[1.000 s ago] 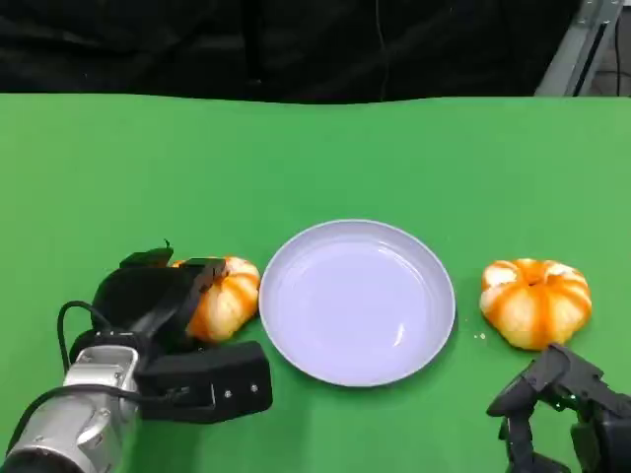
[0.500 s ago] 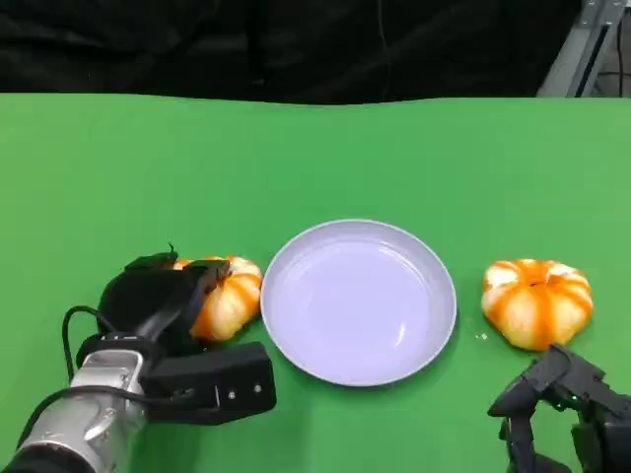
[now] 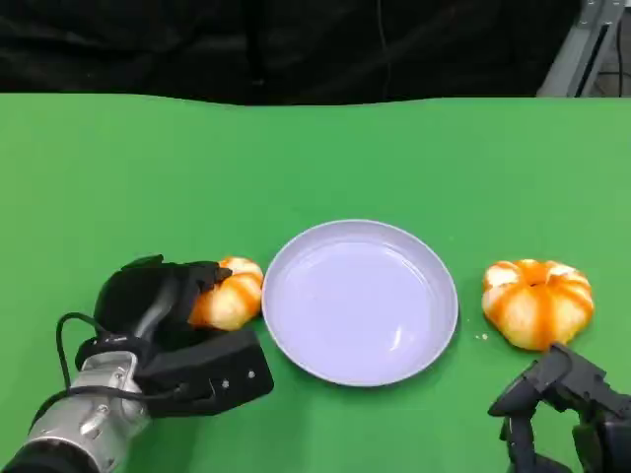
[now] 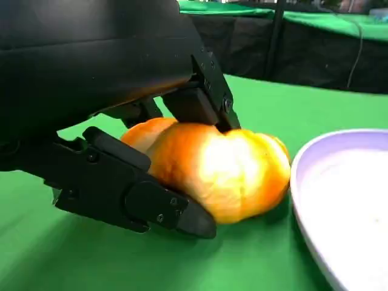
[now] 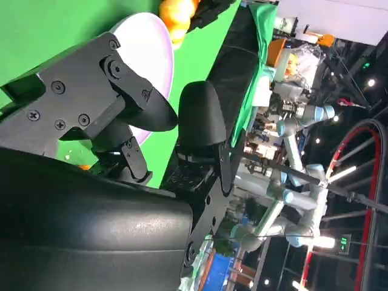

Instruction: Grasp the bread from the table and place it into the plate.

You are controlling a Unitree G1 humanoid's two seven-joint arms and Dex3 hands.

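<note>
A round orange-and-white bread (image 3: 234,294) lies on the green table just left of the white plate (image 3: 360,305). My left hand (image 3: 158,313) grips it, fingers curled over its top and thumb low against its near side. In the left wrist view the bread (image 4: 227,170) sits between the fingers (image 4: 203,91) and the thumb, resting on the cloth beside the plate's rim (image 4: 301,176). A second bread (image 3: 537,301) lies right of the plate. My right hand (image 3: 564,406) rests at the near right edge, fingers closed, holding nothing. In the right wrist view my right hand (image 5: 112,115) shows with the plate (image 5: 154,51) beyond it.
The green table (image 3: 315,158) runs bare to a black backdrop behind it. A metal frame leg (image 3: 577,44) stands at the far right corner. Lab equipment and robot arms (image 5: 291,121) show past the table in the right wrist view.
My left hand's fingers have closed down over the bread, which now shows less. The plate, the second bread and my right hand have not moved.
</note>
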